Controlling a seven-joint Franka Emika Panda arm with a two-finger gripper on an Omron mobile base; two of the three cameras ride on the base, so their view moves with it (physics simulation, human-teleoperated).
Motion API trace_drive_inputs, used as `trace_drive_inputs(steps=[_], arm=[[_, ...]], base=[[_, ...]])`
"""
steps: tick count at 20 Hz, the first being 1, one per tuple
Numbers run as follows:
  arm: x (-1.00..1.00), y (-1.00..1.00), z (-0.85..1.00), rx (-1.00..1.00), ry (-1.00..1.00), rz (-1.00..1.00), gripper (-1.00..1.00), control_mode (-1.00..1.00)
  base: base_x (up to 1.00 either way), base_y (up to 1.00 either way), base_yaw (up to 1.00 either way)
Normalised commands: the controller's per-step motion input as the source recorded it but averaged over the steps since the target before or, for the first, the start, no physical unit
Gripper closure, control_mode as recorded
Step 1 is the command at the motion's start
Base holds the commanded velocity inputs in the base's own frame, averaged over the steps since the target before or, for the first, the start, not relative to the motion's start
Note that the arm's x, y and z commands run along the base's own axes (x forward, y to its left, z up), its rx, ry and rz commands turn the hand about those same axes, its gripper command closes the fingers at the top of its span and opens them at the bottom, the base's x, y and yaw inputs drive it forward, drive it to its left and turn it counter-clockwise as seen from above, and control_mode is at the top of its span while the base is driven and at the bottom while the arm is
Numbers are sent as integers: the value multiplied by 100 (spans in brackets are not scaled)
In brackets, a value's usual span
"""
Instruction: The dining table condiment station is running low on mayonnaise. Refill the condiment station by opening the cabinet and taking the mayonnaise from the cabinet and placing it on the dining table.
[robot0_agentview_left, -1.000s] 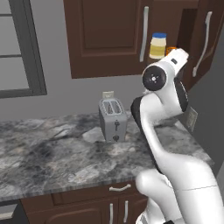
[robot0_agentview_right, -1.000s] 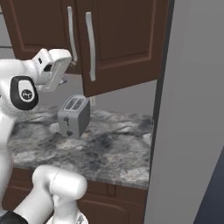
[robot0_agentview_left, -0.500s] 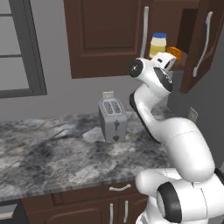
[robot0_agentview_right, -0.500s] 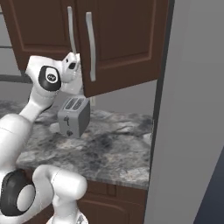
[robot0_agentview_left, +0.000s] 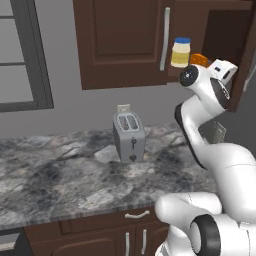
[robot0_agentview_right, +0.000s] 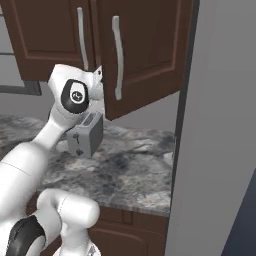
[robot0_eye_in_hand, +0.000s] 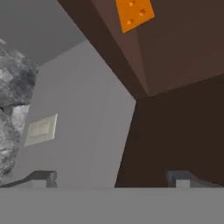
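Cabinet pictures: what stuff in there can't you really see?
- Cabinet inside, left base view: the closed left door and the picture's top edge hide most of the shelves.
- Orange wedge, left base view: the robot's hand covers its lower part.
- Mayonnaise, left base view: label too small to read.
- Right base view: the open door blocks the inside.

– Where does the mayonnaise (robot0_agentview_left: 180, 52) sit?
– You see it inside the open cabinet (robot0_agentview_left: 125, 42), with the wedge (robot0_agentview_left: 199, 59) just to its right.
– And below?
– The toaster (robot0_agentview_left: 129, 136) stands on the counter (robot0_agentview_left: 60, 172) against the wall, left of the arm (robot0_agentview_left: 210, 120).
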Motion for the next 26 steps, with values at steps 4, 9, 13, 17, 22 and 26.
trace_drive_inputs(steps=[4, 9, 13, 17, 22, 26], arm=[[-66, -100, 0, 0, 0, -8, -100, -100], [-30, -100, 0, 13, 2, -3, -100, -100], [-5, -99, -1, 18, 0, -1, -100, -100], [-6, -28, -5, 4, -3, 0, -100, -100], [-18, 67, -9, 8, -18, 8, -100, -100], [-1, 100, -31, 21, -45, 20, -100, -100]], base=[[0, 0, 0], [0, 0, 0], [0, 0, 0], [0, 0, 0], [0, 0, 0], [0, 0, 0]])
